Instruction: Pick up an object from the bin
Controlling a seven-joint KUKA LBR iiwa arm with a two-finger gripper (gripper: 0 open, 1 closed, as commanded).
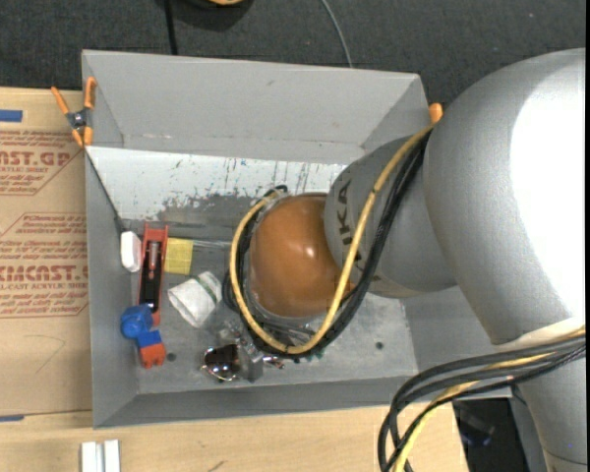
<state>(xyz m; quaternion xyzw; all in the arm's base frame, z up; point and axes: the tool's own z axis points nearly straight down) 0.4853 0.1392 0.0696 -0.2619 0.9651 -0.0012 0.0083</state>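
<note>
Grey bin (pixel 246 96) holds a yellow block (pixel 179 256); arm (pixel 403 254) lettering perhaps reads "KA".

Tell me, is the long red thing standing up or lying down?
Lying down: the long red thing stretches flat on the bin floor.

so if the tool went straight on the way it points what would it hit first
Probably the grey bin floor under the orange wrist cover, which hides the line downward. The white crumpled piece and a shiny dark thing lie just beside it, so either could be met instead.
</note>
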